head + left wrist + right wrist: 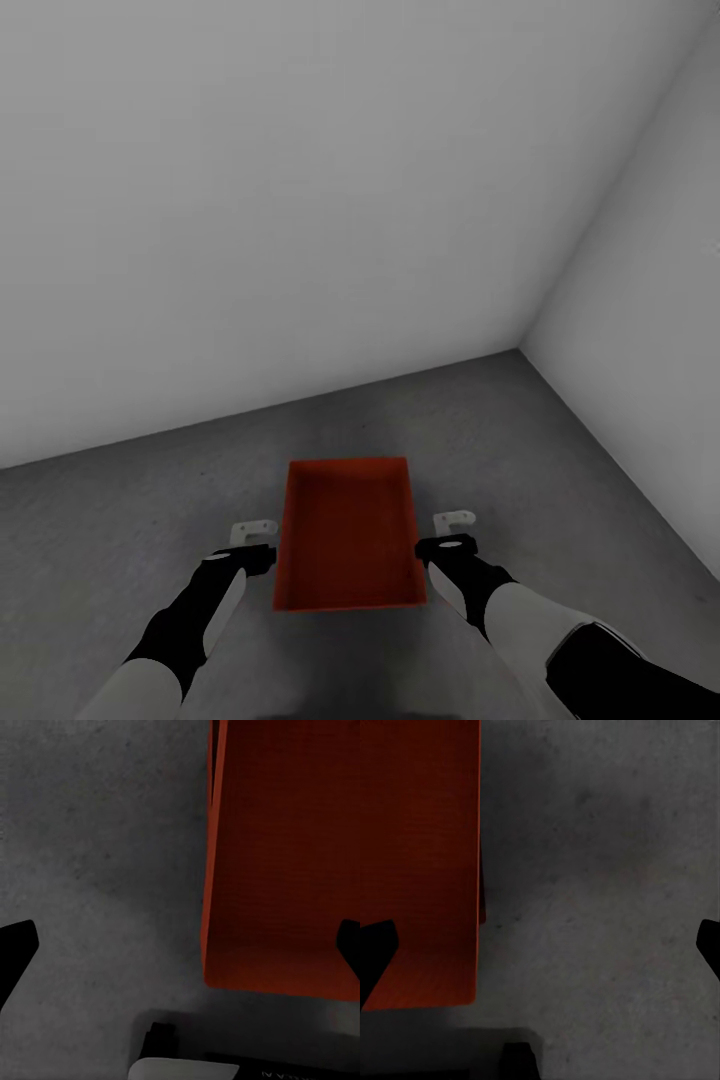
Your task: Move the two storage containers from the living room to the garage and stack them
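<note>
Two orange-red storage containers rest stacked, open side up, on the dark grey concrete floor (130, 520) of the garage, just ahead of me. My left gripper (254, 543) hovers at the upper one's left long wall and my right gripper (450, 535) at its right long wall. In the left wrist view the left gripper (182, 949) is open, its dark fingertips (15, 952) far apart, with a container (285, 870) edge lying between them. The right wrist view shows the right gripper (540, 949) open too, beside the containers (420, 855). Neither pair of fingers touches the bins.
Two plain grey-white walls (300, 200) meet in a corner (520, 345) ahead and to the right. Bare concrete lies on both sides of the bins and behind them up to the walls.
</note>
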Controlling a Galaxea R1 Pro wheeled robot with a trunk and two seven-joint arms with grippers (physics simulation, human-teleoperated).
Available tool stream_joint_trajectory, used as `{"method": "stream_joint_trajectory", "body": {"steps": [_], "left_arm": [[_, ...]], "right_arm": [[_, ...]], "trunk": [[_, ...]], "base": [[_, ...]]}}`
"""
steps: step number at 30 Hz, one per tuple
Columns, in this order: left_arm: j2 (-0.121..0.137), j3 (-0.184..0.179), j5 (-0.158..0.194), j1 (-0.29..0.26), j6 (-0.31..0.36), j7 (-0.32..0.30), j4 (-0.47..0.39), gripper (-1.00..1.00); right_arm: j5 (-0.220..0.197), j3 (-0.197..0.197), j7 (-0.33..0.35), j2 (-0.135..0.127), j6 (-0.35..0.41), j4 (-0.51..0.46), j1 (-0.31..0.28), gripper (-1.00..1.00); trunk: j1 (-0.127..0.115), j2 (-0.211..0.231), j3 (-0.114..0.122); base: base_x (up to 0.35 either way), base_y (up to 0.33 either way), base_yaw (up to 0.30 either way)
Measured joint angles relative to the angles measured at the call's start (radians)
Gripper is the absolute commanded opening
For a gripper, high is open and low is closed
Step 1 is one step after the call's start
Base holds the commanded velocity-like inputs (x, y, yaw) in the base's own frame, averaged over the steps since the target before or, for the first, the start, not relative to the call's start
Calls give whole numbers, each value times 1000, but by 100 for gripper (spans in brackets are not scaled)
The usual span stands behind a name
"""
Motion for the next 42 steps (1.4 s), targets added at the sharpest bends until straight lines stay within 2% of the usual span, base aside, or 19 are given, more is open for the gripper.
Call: {"method": "stream_joint_trajectory", "body": {"steps": [21, 28, 42], "left_arm": [[0, 1, 0, 0, 0, 1, 0, 100], [0, 1, 0, 0, -28, 1, 0, 100], [0, 3, 0, 0, -34, 1, 0, 100]], "right_arm": [[0, 0, 1, 0, -2, 19, 0, 100], [0, 0, 1, 0, -2, 20, 0, 100], [2, 0, 1, 0, -1, 21, 0, 100]], "trunk": [[0, 0, 33], [0, 0, 44], [0, 0, 67]], "base": [[0, 0, 0], [0, 0, 0], [0, 0, 0]]}}
